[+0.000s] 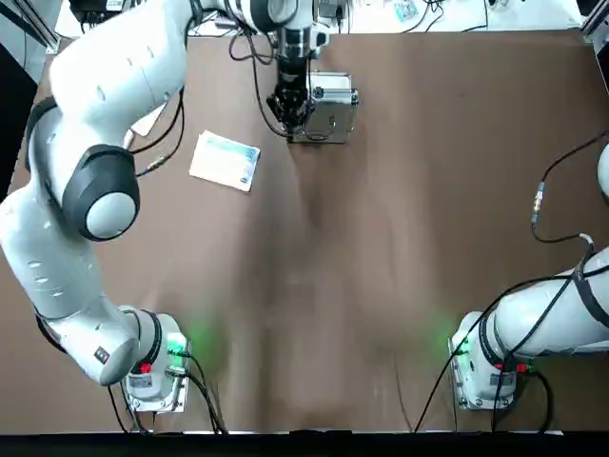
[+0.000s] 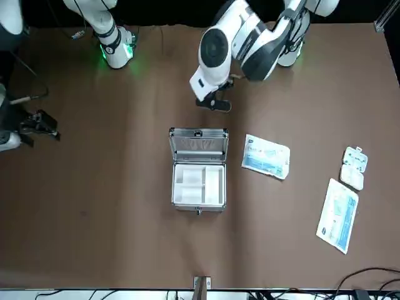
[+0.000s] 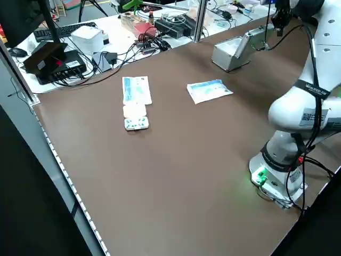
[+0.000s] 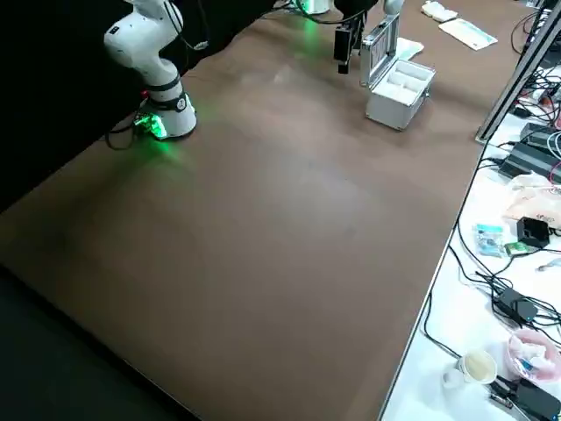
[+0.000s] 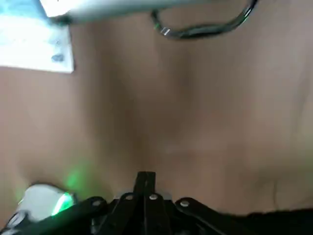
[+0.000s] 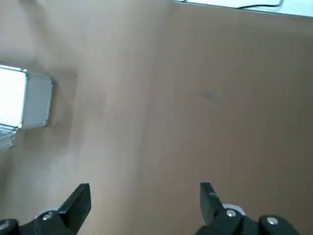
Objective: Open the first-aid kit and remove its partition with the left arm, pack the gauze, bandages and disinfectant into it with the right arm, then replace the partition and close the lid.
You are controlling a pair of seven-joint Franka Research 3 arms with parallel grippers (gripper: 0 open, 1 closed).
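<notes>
Brown table lies bare around the case (lid raised).

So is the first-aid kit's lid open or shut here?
Open: the lid stands raised behind the case, and the white partition inside is exposed.

Left tool fingers together above brown table; blue-printed packet and wire handle beyond

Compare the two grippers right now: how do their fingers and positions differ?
The left gripper is shut and reaches far across the table, just behind the raised lid of the open case. The right gripper is open and sits off at the table's side, well away from the case. Neither holds anything.
</notes>
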